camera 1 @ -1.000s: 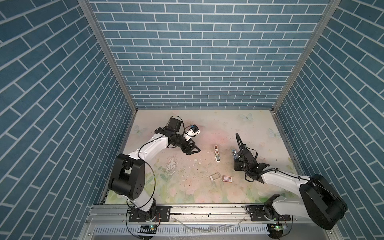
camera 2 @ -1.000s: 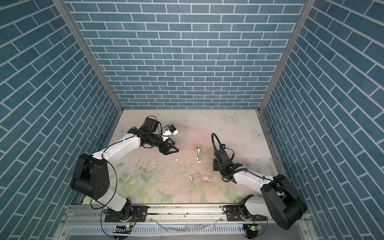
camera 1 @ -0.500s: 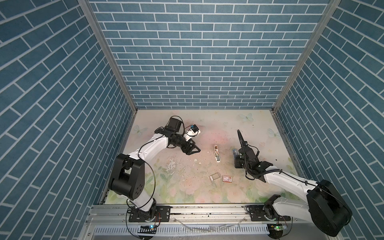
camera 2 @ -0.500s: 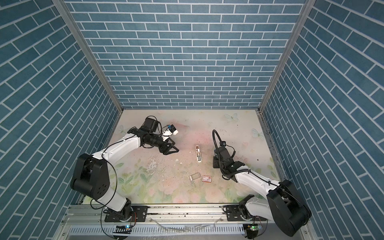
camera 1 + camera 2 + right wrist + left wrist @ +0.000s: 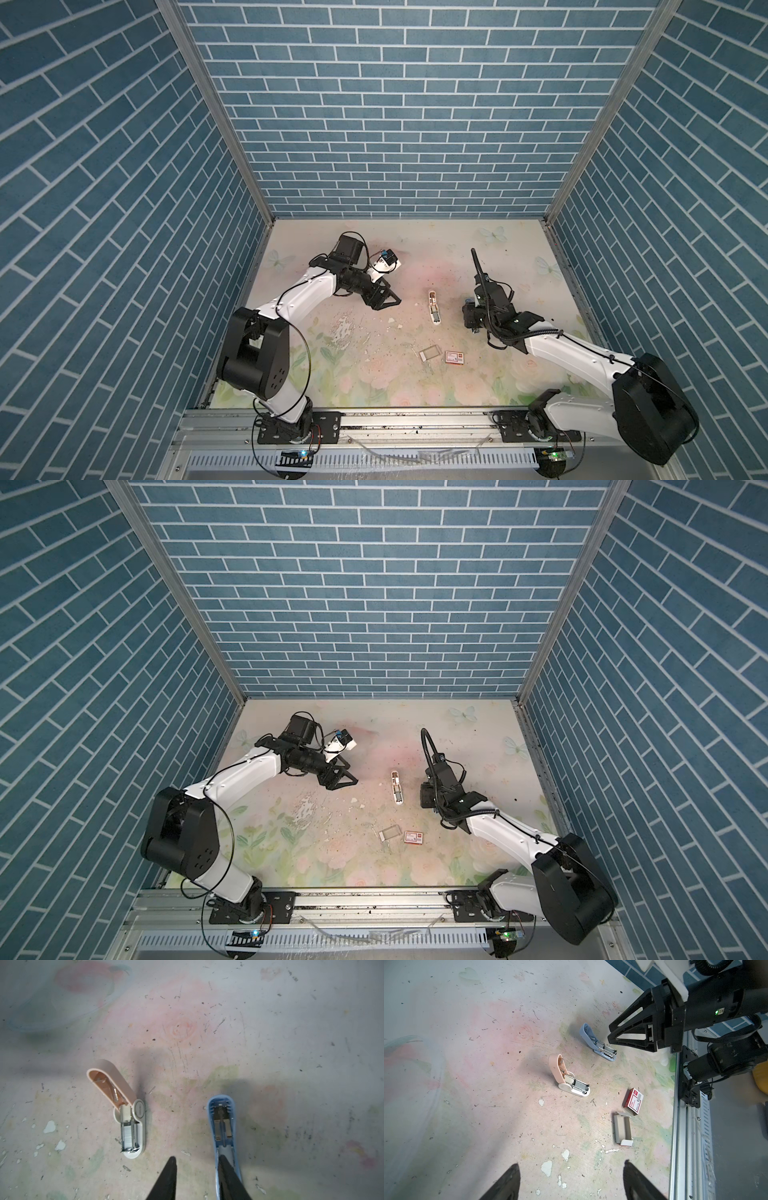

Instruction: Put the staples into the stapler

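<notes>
The bench [image 5: 436, 245] is lying open along its back edge. Mid-bench, pink stapler [image 5: 569, 1076] and blue stapler [image 5: 596, 1043] are standing lids-up, a clear gap between them. Tray [image 5: 622, 1130] and box [image 5: 633, 1101] are obstructing toward the front edge.

Scuffed floral table [image 5: 374, 386] with white flecks [image 5: 341, 330], perhaps chipped paint, left of centre; blue brick walls [image 5: 395, 124] around.

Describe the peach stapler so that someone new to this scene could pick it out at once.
Start at the middle of the floral table. The peach stapler lies there, its lid swung up over a white base. Its one lookalike, the blue stapler, sits at the right gripper, so the peach colour settles it.
</notes>
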Robot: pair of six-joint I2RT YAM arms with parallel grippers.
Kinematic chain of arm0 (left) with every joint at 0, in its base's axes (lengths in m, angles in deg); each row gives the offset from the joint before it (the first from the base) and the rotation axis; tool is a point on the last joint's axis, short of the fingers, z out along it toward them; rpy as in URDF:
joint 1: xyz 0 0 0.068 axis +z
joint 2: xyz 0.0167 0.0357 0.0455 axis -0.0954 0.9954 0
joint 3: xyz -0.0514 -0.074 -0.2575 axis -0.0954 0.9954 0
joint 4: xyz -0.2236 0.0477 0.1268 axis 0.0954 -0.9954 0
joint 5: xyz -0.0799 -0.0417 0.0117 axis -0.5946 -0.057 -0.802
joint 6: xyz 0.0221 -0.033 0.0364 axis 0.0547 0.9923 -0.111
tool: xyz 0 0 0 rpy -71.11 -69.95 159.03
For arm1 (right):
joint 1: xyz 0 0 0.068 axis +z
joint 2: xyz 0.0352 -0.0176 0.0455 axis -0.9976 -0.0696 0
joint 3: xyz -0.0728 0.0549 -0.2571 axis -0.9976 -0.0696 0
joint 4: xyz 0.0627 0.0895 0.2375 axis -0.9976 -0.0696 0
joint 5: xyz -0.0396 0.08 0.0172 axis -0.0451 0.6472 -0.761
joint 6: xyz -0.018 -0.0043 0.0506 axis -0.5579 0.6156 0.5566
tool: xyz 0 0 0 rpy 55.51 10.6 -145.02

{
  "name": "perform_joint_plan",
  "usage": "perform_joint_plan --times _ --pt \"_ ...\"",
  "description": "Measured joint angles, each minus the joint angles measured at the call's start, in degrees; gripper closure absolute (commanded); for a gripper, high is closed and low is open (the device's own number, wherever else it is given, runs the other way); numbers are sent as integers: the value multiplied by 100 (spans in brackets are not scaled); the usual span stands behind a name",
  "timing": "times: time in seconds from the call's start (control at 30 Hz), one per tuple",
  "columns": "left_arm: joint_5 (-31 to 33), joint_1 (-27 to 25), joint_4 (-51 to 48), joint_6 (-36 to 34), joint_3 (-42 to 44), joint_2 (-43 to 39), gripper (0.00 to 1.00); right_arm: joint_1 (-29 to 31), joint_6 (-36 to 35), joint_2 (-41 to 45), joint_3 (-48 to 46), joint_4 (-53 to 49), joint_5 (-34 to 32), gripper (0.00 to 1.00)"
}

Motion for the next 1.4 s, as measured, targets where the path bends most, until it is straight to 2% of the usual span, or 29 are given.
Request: perform_joint_plan --times 0.17,0.33,0.7,0.97,1.4 --pt "-42 140 -48 -68 -2 -168 17 179 -66 -315 361 57 424 56" --pt "-302 450 -234 -184 -46 -295 14 433 -90 -953 726 232 634 55" --pt "-905 866 -769 -514 -304 -494 12 839 -197 -1904 1185 254 380 54" --pt "-1095 881 -855 -599 -304 -494 10 901 -229 -2192 1224 254 109 54" --pt "-1228 881 -942 -667 -304 -494 11 911 -376 -2557 1279 435 133 55"
